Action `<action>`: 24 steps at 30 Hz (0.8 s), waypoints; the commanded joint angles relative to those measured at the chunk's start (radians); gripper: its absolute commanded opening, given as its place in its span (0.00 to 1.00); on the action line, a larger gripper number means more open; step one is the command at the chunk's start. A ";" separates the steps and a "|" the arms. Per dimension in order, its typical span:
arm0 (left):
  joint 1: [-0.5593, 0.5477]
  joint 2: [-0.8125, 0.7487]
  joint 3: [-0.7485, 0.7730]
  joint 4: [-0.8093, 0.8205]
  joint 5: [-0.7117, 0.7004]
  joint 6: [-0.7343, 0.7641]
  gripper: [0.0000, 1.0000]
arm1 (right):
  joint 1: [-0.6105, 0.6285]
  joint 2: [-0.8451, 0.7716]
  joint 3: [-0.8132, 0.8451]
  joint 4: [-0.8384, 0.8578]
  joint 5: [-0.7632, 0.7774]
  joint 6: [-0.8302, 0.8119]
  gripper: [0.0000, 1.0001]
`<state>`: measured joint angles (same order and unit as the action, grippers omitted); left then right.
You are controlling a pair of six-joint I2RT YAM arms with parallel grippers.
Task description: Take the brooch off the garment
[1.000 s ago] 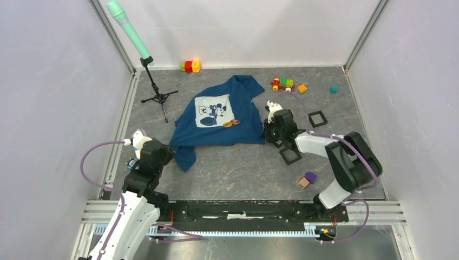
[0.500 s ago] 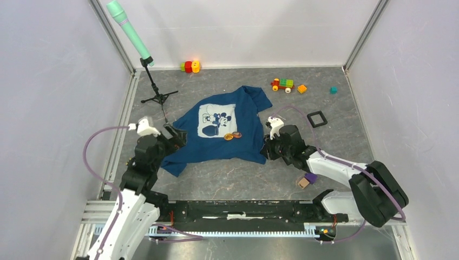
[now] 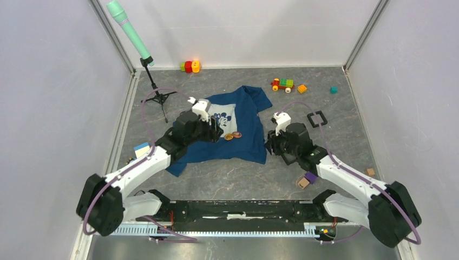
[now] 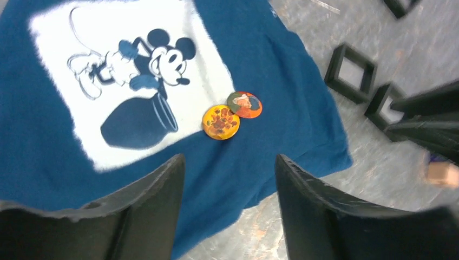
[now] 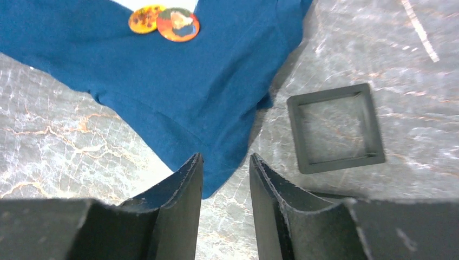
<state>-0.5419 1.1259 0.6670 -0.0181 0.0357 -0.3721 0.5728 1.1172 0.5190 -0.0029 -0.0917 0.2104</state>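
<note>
The garment (image 3: 246, 146), a dark blue T-shirt with a white mouse print, lies spread on the grey table. Two round brooches sit side by side just below the print, one orange (image 3: 229, 137) and one red (image 3: 237, 134). My left gripper (image 3: 217, 130) hovers over the shirt, open and empty. In its wrist view the orange brooch (image 4: 221, 122) and red brooch (image 4: 244, 104) lie just beyond the left gripper (image 4: 228, 162). My right gripper (image 3: 269, 145) stands open at the shirt's lower right corner. There the cloth (image 5: 189, 81) shows behind the right gripper (image 5: 225, 158), with both brooches (image 5: 162, 21) farther off.
Black square frames lie right of the shirt (image 3: 317, 118) (image 5: 335, 127) (image 4: 351, 73). A tripod stand (image 3: 158, 97) with a green tube stands at back left. A toy train (image 3: 282, 84), coloured blocks (image 3: 189, 66) and a purple block (image 3: 310, 177) are scattered around.
My left arm swung from the table's left edge in over the shirt toward the brooches, and its gripper opened. The right gripper opened at the shirt's right corner, and the shirt now lies flatter.
</note>
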 commanded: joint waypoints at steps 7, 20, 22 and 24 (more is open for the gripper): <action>-0.092 0.290 0.281 -0.118 0.120 0.592 0.73 | -0.010 -0.148 -0.015 -0.041 0.101 -0.035 0.42; -0.219 0.728 0.717 -0.528 0.023 0.819 0.73 | -0.010 -0.215 -0.033 -0.068 0.114 -0.012 0.42; -0.219 0.760 0.748 -0.551 0.021 0.825 0.74 | -0.010 -0.227 -0.037 -0.077 0.120 -0.010 0.42; -0.219 0.791 0.779 -0.571 0.000 0.829 0.73 | -0.010 -0.242 -0.045 -0.080 0.127 -0.004 0.42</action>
<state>-0.7650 1.8778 1.3621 -0.4957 0.0772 0.3824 0.5667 0.9127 0.4911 -0.0849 0.0067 0.1951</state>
